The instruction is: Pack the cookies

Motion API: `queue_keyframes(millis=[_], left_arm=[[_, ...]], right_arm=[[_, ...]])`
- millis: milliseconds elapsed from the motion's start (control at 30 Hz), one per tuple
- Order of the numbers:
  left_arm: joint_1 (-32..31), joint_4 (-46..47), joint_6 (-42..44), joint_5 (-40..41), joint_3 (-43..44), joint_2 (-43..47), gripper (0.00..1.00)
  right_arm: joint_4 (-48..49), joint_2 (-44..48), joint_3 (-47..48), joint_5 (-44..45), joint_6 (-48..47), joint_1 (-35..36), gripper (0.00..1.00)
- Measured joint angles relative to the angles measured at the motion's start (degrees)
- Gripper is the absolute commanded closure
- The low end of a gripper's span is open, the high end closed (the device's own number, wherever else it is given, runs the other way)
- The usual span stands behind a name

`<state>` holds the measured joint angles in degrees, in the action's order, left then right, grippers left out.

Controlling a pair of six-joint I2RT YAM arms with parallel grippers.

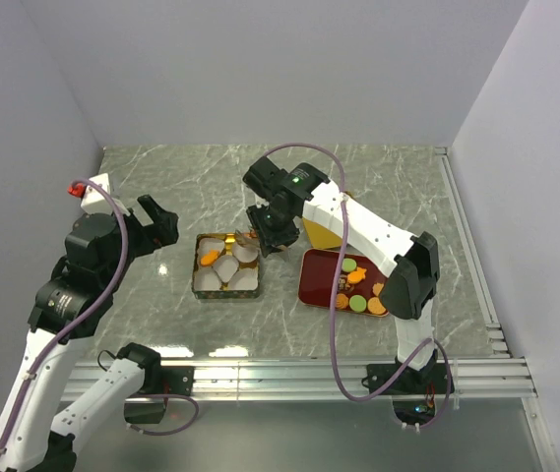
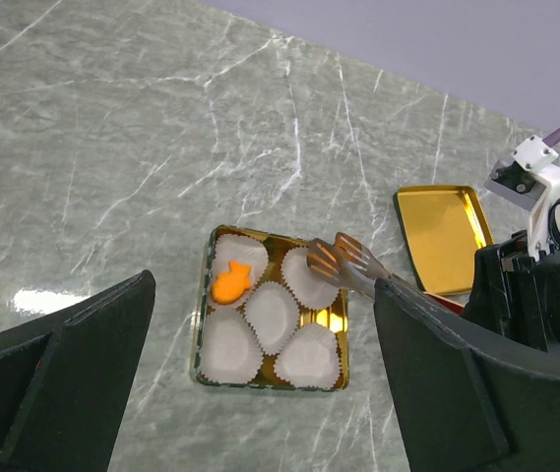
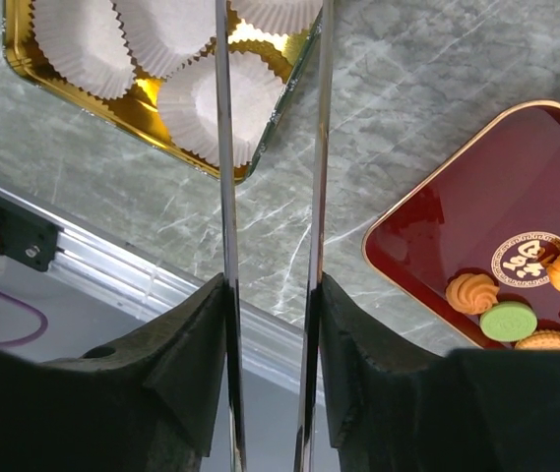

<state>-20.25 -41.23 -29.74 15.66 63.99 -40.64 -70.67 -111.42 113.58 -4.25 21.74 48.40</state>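
Right wrist view: your right gripper [image 3: 270, 295] clamps the tongs [image 3: 223, 147], your left gripper [image 1: 161, 224] stands wide open; the tongs can snag a paper cup [image 3: 186, 103] and shift it.

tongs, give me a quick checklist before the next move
1. Tongs clamped in right gripper: ok
2. Tongs tips over tin: ok
3. Tongs tips empty: cannot tell, tips too small and shiny
4. Empty cups in tin: ok, at least three; one holds an orange cookie
5. Cookies on tray to pick: ok
6. Left gripper open, beside tin, not touching: ok
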Motion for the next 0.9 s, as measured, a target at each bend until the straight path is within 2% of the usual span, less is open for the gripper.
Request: queue_keyframes(millis=[167, 900], left_arm=[[0.0, -1.0, -0.2, 0.7, 0.0, 0.7, 0.01], [0.0, -3.0, -1.0, 0.7, 1.9, -1.2, 0.0]], right_arm=[[0.1, -0.3, -0.1, 0.1, -0.2, 0.0, 0.48], [0.5, 1.2, -1.0, 1.7, -0.4, 0.1, 0.46]])
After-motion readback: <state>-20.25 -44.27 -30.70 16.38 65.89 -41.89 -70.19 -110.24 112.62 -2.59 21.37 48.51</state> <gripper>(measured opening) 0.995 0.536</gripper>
